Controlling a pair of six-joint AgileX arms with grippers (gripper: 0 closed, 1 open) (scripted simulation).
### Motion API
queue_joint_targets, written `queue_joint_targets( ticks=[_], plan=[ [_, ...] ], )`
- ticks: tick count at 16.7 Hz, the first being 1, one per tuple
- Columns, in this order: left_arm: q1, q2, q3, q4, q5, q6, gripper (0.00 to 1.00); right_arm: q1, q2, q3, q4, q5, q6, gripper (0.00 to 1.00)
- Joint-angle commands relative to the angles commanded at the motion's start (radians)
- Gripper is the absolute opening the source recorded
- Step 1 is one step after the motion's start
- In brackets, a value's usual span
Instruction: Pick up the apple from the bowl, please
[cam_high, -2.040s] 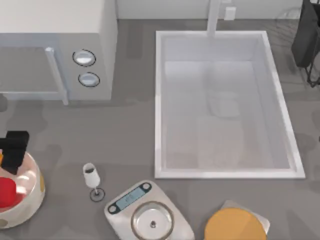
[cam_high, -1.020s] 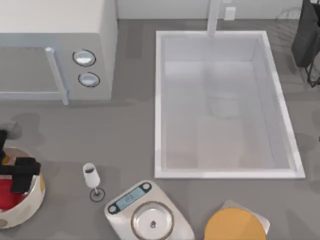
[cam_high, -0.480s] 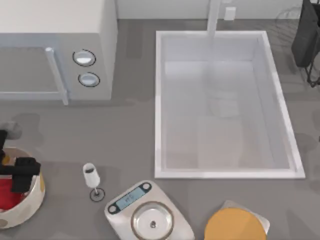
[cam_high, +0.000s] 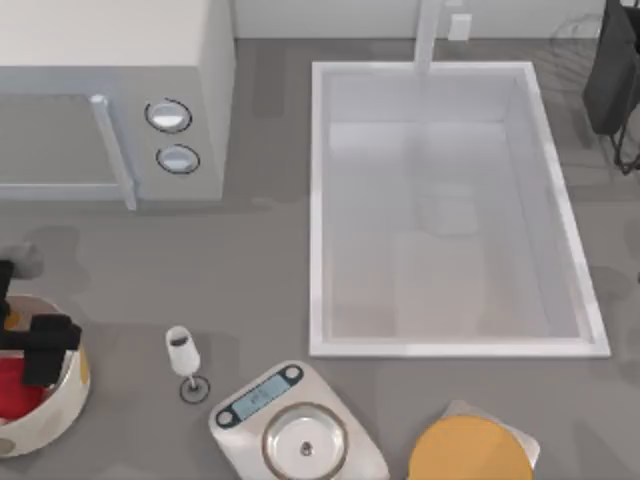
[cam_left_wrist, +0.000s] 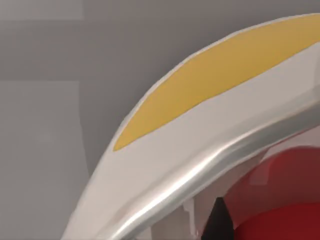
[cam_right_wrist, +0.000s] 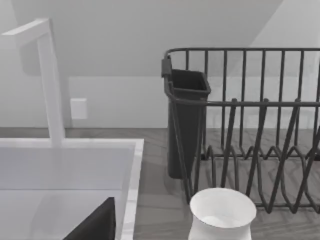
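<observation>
The cream-white bowl (cam_high: 62, 405) with yellow-orange spots stands at the table's front left corner. The red apple (cam_high: 12, 385) lies inside it, partly covered by my left gripper (cam_high: 45, 348), which is lowered into the bowl right over the fruit. In the left wrist view the bowl's glossy rim (cam_left_wrist: 200, 165) and a yellow spot (cam_left_wrist: 210, 80) are very close, with the apple (cam_left_wrist: 285, 200) just behind the rim and a black piece of gripper (cam_left_wrist: 218, 225) against it. My right arm (cam_high: 612, 70) stays parked at the back right.
A small wine glass (cam_high: 183, 358) stands right of the bowl, then a kitchen scale (cam_high: 295, 425) and an orange disc (cam_high: 470, 450). A microwave (cam_high: 110, 90) is at the back left and a sink (cam_high: 445, 200) in the middle. A dish rack (cam_right_wrist: 250, 125) and white cup (cam_right_wrist: 220, 215) are near the right arm.
Two seconds ago my left gripper stood over the bowl's far rim; it has since dropped onto the apple and has held still for the last second. The right arm has not moved.
</observation>
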Motion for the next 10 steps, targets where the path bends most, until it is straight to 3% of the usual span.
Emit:
queue_joint_targets(
  ticks=[3, 4, 10],
  plan=[
    [0.000, 0.000, 0.000, 0.000, 0.000, 0.000, 0.00, 0.000, 0.000, 0.000, 0.000, 0.000, 0.000, 1.00],
    [-0.004, -0.143, 0.014, -0.098, 0.008, 0.013, 0.00, 0.000, 0.000, 0.000, 0.000, 0.000, 0.000, 1.00],
    [-0.006, -0.133, 0.179, -0.266, 0.008, 0.011, 0.00, 0.000, 0.000, 0.000, 0.000, 0.000, 0.000, 1.00]
  ],
)
